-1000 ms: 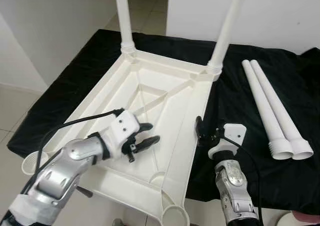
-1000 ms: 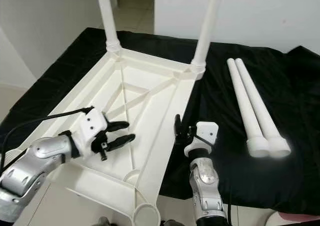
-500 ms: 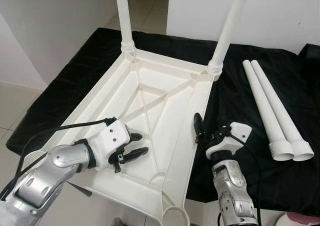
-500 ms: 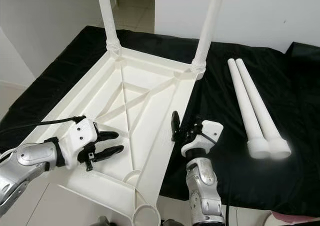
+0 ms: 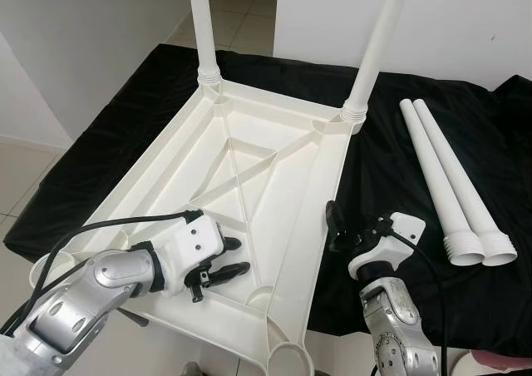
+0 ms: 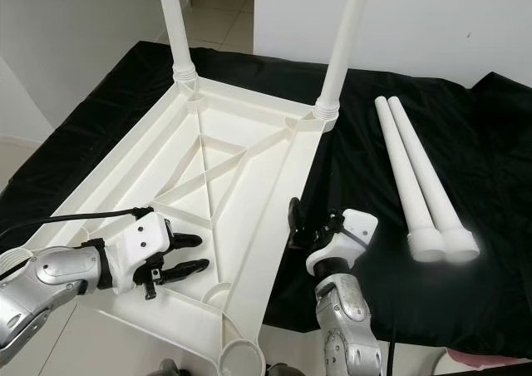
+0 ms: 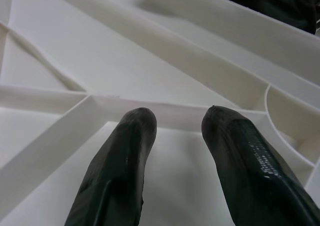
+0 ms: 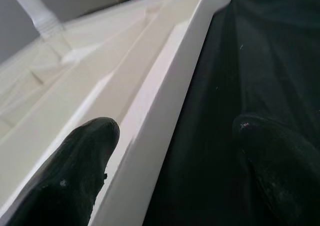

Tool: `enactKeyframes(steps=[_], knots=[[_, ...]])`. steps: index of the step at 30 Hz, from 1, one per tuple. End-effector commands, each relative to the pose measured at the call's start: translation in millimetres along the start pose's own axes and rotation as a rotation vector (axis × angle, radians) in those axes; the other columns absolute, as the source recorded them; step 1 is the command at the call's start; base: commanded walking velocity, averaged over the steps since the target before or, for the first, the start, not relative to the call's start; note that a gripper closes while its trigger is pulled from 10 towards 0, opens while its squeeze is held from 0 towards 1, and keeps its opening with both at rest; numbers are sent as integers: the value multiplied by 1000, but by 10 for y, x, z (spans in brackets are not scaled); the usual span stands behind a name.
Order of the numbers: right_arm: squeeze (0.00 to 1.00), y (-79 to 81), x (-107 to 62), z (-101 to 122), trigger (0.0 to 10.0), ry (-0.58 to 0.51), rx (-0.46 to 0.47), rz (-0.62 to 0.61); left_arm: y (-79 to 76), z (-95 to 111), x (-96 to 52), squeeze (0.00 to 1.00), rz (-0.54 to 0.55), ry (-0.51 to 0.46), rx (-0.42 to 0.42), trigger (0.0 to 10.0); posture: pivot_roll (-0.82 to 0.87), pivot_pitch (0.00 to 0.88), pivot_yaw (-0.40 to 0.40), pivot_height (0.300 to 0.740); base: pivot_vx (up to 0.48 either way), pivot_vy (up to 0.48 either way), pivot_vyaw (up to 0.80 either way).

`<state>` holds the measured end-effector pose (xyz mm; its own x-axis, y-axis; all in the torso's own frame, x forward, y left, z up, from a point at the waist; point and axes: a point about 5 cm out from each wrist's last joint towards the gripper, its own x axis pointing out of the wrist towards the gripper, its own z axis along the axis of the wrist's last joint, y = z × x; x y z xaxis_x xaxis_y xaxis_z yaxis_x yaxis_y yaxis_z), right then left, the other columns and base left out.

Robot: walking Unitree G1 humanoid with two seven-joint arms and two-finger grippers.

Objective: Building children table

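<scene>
Left pincer pulled back nearer tabletop edge (fingers parted).

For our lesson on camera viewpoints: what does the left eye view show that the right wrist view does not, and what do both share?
Left eye view alone: two loose legs lying on the black cloth, the left gripper open over the tabletop's ribbed underside, and two fitted legs. Right wrist view alone: the right gripper up close, its open jaws straddling the rim. Both share: the upturned white tabletop and the cloth.
</scene>
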<state>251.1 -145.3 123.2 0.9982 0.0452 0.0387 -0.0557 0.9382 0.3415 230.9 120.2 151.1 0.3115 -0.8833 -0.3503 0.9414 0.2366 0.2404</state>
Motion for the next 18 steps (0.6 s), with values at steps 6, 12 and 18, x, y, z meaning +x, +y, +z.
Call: enactKeyframes(steps=[6,12,18], knots=[[0,27,132,26,10000,109,-12,33,-22,47,186,0,-150,-30,43,10000,-13,134,-34,740,0,0,0],[0,-58,286,155,10000,101,-102,16,101,97,334,0,-58,-44,63,10000,-14,133,-32,740,0,0,0],[0,-211,447,348,10000,51,-371,-28,205,180,511,0,28,-78,61,10000,-19,138,-28,740,0,0,0]])
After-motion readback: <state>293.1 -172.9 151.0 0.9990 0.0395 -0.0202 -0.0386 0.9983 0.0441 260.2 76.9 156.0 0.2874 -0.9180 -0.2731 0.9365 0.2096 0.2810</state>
